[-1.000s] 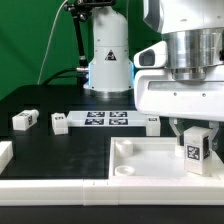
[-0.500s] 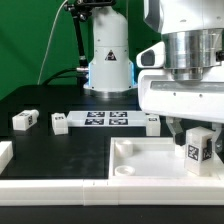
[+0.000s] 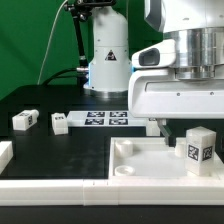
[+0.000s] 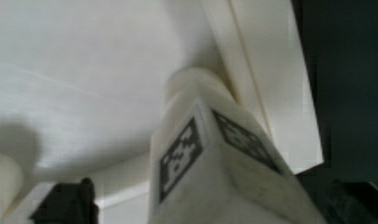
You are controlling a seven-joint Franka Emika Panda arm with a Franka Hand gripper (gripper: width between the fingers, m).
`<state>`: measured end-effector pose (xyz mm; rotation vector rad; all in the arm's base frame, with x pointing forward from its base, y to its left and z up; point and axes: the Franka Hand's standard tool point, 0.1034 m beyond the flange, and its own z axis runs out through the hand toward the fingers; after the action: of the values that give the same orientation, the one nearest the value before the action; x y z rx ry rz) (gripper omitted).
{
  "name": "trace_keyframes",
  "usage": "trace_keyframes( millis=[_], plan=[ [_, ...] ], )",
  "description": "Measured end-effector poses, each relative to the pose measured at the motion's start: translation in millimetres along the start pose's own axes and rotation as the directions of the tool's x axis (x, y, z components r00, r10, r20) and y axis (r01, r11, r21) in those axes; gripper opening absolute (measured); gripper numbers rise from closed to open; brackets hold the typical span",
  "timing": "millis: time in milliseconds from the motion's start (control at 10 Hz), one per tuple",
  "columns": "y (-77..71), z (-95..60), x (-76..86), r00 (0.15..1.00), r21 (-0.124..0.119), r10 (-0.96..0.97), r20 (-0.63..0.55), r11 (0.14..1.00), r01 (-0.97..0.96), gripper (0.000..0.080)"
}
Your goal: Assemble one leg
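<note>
A leg [image 3: 198, 148], a small white block with a black-and-white tag, stands upright in the corner of the large white panel [image 3: 135, 165] at the exterior view's right. My gripper [image 3: 186, 127] hangs just above it, jaws open and not touching it. One dark finger [image 3: 163, 129] shows beside the leg. In the wrist view the leg [image 4: 212, 165] fills the middle, with a finger [image 4: 69, 203] standing apart from it on each side. Two more legs [image 3: 24, 120] [image 3: 60, 122] lie on the black table at the exterior view's left.
The marker board [image 3: 106, 120] lies at mid-table with another small white block [image 3: 151, 122] at its end, partly behind my hand. A white part [image 3: 5, 155] sits at the left edge. The robot base [image 3: 108, 60] stands behind.
My gripper has let go of the leg; the leg stays standing in the panel's corner.
</note>
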<state>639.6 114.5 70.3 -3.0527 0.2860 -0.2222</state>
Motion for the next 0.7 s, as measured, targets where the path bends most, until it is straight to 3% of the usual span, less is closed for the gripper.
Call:
trace_keyframes(
  millis=[500, 600, 700],
  plan=[
    [0.8, 0.3, 1.4, 0.927, -0.013, -0.374, -0.021, 0.928, 0.373, 0.0649],
    [1.2, 0.5, 1.3, 0.916, -0.014, -0.401, -0.02, 0.916, 0.401, 0.0558],
    [0.7, 0.5, 1.2, 0.924, -0.012, -0.382, -0.021, 0.924, 0.382, 0.0558]
  ],
)
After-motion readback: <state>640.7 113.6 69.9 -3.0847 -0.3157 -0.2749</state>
